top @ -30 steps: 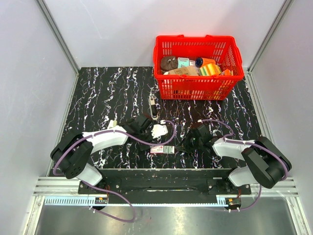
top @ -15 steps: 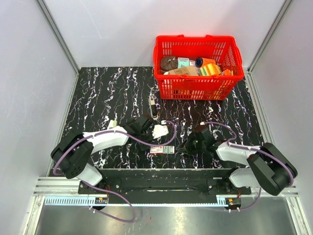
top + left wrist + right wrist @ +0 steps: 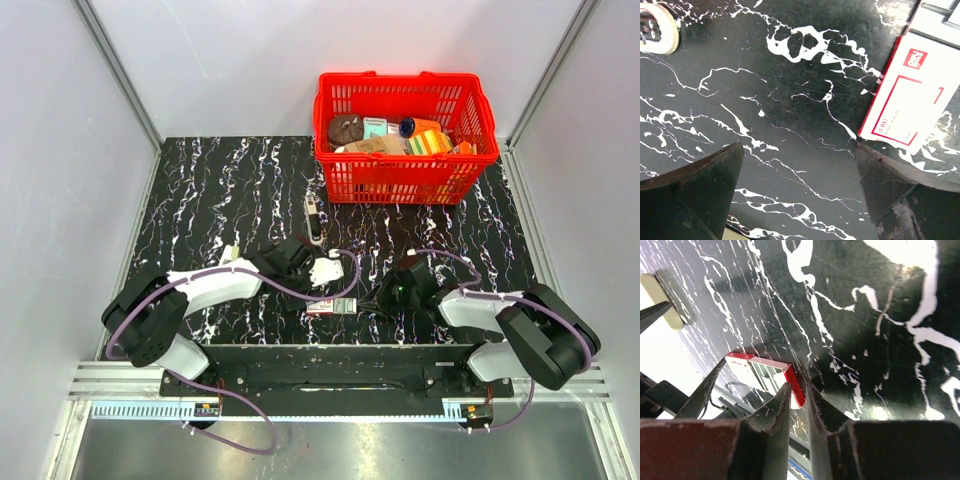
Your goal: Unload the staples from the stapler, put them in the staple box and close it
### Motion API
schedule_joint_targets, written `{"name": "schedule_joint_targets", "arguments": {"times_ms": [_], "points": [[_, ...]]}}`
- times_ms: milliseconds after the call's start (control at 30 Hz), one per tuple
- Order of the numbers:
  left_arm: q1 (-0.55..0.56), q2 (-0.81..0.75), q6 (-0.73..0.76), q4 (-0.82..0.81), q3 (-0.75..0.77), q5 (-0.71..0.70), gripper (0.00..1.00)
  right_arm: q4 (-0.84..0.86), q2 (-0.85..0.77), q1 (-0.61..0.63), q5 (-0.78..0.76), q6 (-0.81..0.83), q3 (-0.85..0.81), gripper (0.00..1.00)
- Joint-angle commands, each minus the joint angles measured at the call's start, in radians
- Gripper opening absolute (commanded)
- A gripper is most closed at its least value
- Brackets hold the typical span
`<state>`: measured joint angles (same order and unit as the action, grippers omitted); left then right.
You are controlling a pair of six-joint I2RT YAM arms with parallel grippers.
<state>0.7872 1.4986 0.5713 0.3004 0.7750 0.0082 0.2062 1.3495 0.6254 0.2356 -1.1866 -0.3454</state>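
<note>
The stapler [image 3: 313, 217], slim and black and white, lies on the black marble table below the basket, apart from both grippers. A red and white staple box [image 3: 327, 306] lies near the front edge. It also shows in the left wrist view [image 3: 910, 100] and the right wrist view [image 3: 765, 376]. My left gripper [image 3: 328, 268] is open and empty just above the table [image 3: 799, 150], with the box by its right finger. My right gripper [image 3: 376, 298] points left at the box, its fingers drawn to a narrow slit [image 3: 799, 386] with nothing seen between them.
A red basket [image 3: 345, 175] full of several items stands at the back right. A beige rounded object [image 3: 655, 30] lies at the far left of the left wrist view. The metal rail [image 3: 320, 375] runs along the near edge.
My right gripper has stayed close to the staple box. The left arm, the stapler and the box have not visibly moved.
</note>
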Motion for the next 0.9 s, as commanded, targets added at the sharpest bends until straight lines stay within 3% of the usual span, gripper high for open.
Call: {"name": "schedule_joint_targets", "arguments": {"times_ms": [0, 867], "points": [[0.012, -0.035, -0.001, 0.025, 0.001, 0.042, 0.99, 0.087, 0.03, -0.007, 0.03, -0.021, -0.006, 0.23], [0.046, 0.025, -0.016, 0.013, 0.047, 0.033, 0.99, 0.111, 0.096, -0.001, 0.051, 0.024, -0.053, 0.17]]}}
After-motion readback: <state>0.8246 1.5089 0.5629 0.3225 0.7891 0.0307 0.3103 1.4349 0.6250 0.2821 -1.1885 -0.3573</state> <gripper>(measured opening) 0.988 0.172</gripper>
